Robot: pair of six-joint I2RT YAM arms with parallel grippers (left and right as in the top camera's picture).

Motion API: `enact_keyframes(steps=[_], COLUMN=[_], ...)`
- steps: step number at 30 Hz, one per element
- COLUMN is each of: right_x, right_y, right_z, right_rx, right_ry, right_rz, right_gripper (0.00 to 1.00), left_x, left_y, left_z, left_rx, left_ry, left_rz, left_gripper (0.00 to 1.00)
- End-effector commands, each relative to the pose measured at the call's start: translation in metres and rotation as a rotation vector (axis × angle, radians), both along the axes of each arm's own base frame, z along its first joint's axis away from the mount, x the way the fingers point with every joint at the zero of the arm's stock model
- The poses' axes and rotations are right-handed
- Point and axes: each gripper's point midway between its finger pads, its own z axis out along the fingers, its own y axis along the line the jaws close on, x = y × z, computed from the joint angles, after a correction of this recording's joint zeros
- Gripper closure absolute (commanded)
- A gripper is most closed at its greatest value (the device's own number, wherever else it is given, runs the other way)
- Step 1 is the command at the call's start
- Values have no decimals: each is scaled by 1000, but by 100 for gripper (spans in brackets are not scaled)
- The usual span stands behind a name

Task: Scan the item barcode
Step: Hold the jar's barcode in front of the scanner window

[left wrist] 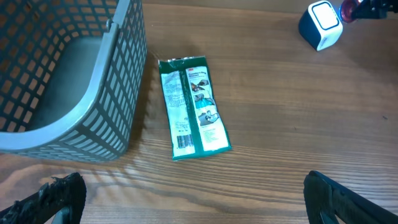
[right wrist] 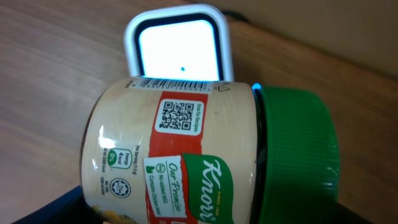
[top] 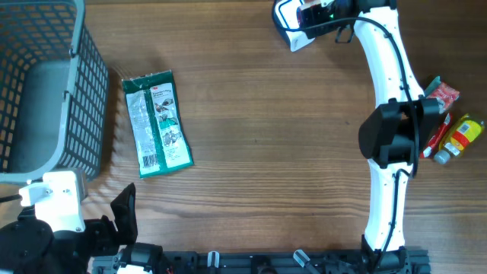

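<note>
A cream Knorr jar [right wrist: 180, 149] with a green lid [right wrist: 298, 155] lies sideways in my right gripper [top: 323, 17], which is shut on it at the table's far edge. Only a dark bit of finger [right wrist: 59, 208] shows under the jar. The jar sits right in front of the white-windowed scanner [right wrist: 177, 46], its barcode strip along the edge that faces the window. From overhead, the scanner [top: 291, 29] is just left of the gripper. My left gripper [left wrist: 193, 199] hovers open and holds nothing, high over the near left of the table.
A green packet [top: 157, 122] lies flat left of centre, barcode up. A grey mesh basket [top: 46, 91] stands at the far left. To the right of the right arm lie a yellow bottle [top: 466, 133], a red tube [top: 437, 137] and a red packet [top: 444, 93].
</note>
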Motion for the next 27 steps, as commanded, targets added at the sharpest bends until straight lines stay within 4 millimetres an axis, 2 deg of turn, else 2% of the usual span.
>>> enact_keyframes(steps=[1,6,12,24,27], right_x=[11,8,-8,-11,-5], right_y=[8,25,22,18,18], right_z=[-6,-5,-15,-18,-15], right_rx=[-29,38,26,-15,-19], right_ry=[-42,-47,31,37,9], right_rz=[81,167,179,197,199], right_gripper=[96,96,96,96,96], left_x=[0,0,0,0,0], left_y=[-1,-1,0,0,-1], left_z=[1,1,1,1,1], left_rx=[6,6,6,6,6], left_ry=[-3,-3,-3,-3,-3], left_rz=[-8,-8,-8,-8,-8], left_gripper=[0,0,0,0,0])
